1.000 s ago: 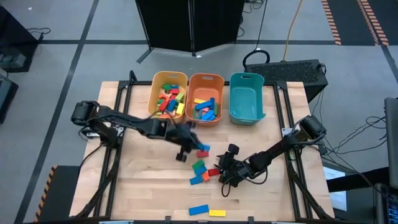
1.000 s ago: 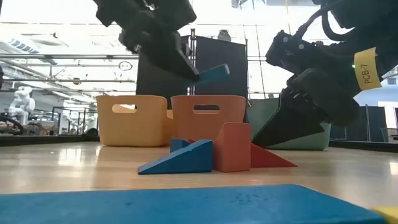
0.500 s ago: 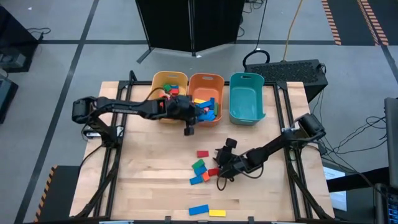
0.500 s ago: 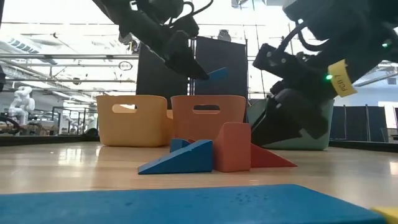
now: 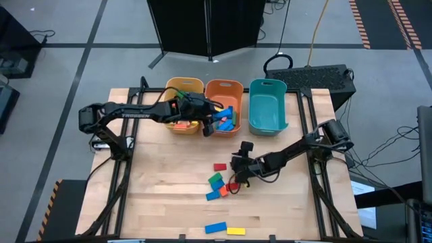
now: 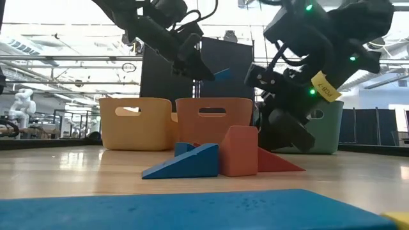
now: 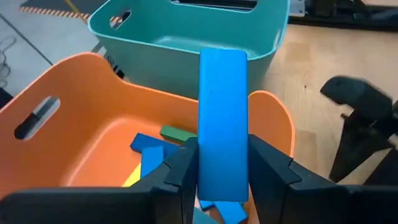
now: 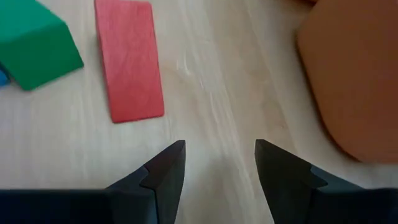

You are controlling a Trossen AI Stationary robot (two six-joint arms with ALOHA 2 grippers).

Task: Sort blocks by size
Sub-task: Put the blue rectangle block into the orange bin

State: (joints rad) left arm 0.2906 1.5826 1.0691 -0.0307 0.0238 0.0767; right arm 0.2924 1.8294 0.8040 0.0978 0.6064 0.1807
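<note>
My left gripper [image 5: 208, 127] hovers over the near part of the orange bin [image 5: 223, 91], shut on a long blue block [image 7: 222, 118], which the low view also shows as a blue block [image 6: 222, 73]. My right gripper [image 8: 217, 168] stands open low over bare table, also seen from above as my right gripper [image 5: 233, 174]. A flat red block [image 8: 129, 59] and a green block [image 8: 37, 53] lie on the table just ahead of it. More blocks lie flat nearby: green [image 5: 216, 179], orange [image 5: 223, 191], blue [image 5: 212, 196]. My left gripper pinches the blue block's two long sides near its lower end [image 7: 221, 180] between its two fingers [image 7: 183, 171]. The fingers lie along the block, slanting down from the table's left. The block juts forward past the fingertips, lifted clear above the orange bin.
The yellow bin [image 5: 177, 91], the orange bin and the teal bin [image 5: 267, 106] stand in a row at the far edge; the first two hold several blocks. A blue bar [image 5: 216, 227] and a yellow block [image 5: 235, 231] lie by the near edge. An orange rounded surface [image 8: 354, 74] is close beside my right gripper.
My left gripper has carried the blue block from over the middle of the table toward the far edge and a little up, and now hangs over the orange bin. My right gripper has gone toward the table's far edge, rolling as it went, and has stayed open.
</note>
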